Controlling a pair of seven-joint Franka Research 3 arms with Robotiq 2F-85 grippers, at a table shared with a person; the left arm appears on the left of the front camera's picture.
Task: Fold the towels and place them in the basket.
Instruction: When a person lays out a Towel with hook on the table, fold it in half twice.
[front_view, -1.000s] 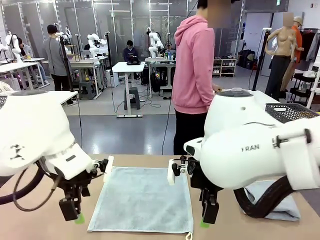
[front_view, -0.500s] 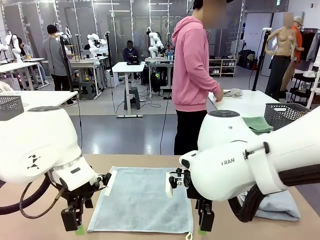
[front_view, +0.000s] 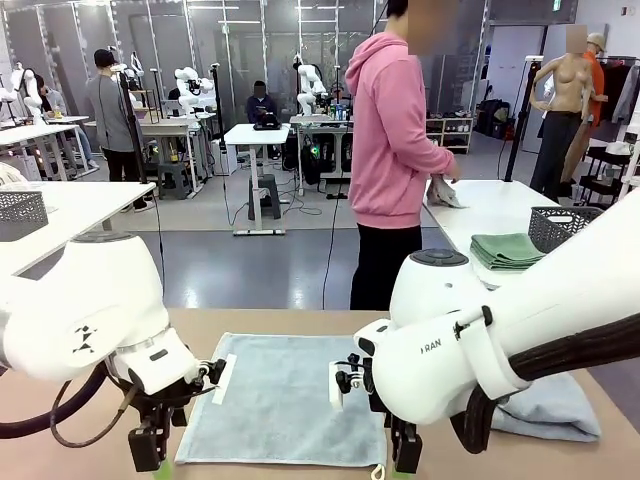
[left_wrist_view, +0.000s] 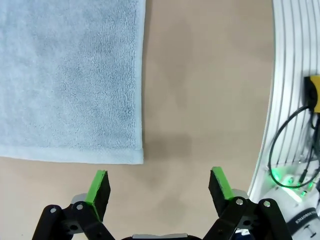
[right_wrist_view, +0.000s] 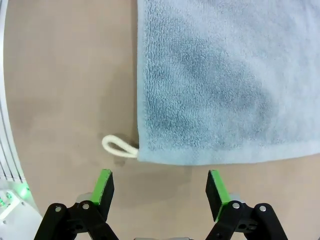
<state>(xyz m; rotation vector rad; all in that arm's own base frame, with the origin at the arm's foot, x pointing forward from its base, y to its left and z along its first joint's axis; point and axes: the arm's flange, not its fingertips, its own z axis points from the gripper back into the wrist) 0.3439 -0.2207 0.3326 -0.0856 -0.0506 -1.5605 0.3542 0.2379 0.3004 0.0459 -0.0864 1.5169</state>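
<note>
— Terry cloth, grey-blue: where is the towel?
— Spread flat on the bench, between the two arms. A second towel lies bunched at the right, under the right arm.
— The left hand?
— Wide and empty, over bare bench just short of a towel corner.
— The right hand?
— Wide too, empty, near the other corner, by its white loop.
— The basket?
— On the far white bench, beside folded green towels.

Front camera faces across the table; both wrist cameras look down closely on the same towel.
</note>
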